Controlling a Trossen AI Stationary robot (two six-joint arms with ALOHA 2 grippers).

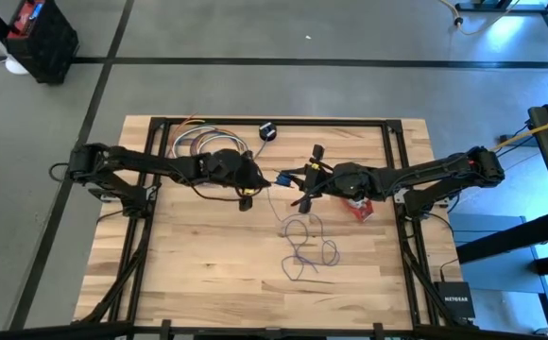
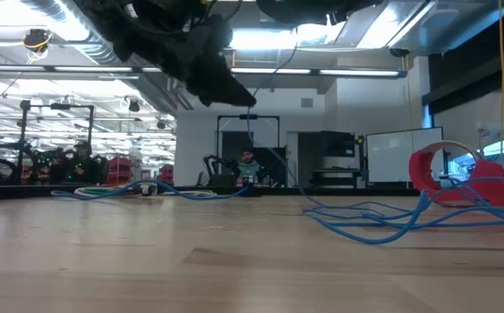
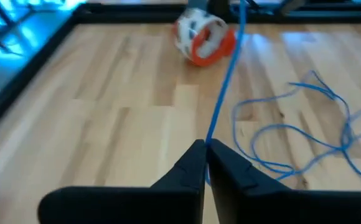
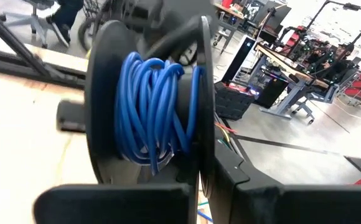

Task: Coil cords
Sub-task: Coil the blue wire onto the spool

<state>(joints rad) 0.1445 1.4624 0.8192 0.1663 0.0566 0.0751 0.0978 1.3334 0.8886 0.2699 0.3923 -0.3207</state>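
From above, I see the wooden counter (image 1: 208, 274) with both arms reaching in to meet near its middle.

1. Left gripper (image 1: 255, 179), toward 12 o'clock of centre: its fingers (image 3: 190, 171) are pressed together on the thin blue cord (image 3: 224, 87), which runs taut away from them.

2. Right gripper (image 1: 304, 178), just beside the left one: it carries a dark spool-like part between its fingers, and the wrist view shows many turns of blue cord (image 4: 155, 106) already wound there. I judge the fingers closed on the spool's thin rim.

3. Loose remainder of the cord (image 1: 307, 247): slack, irregular loops lying on the counter toward 5 o'clock of centre, below the two grippers.

4. Red-and-white hollow ring (image 1: 357, 208): on the counter toward 3 o'clock, under the right arm, untouched.

5. Small black puck (image 1: 267, 131): near the 12 o'clock edge of the counter.

Handling, as I judge it: the cord is light, limp and thin, so it will kink, snag on its own loops and slip through a loose pinch. I would hold it on the straight run close to the spool, keep steady tension, and feed in short lengths. The ring looks stiffer and should be taken across its body.
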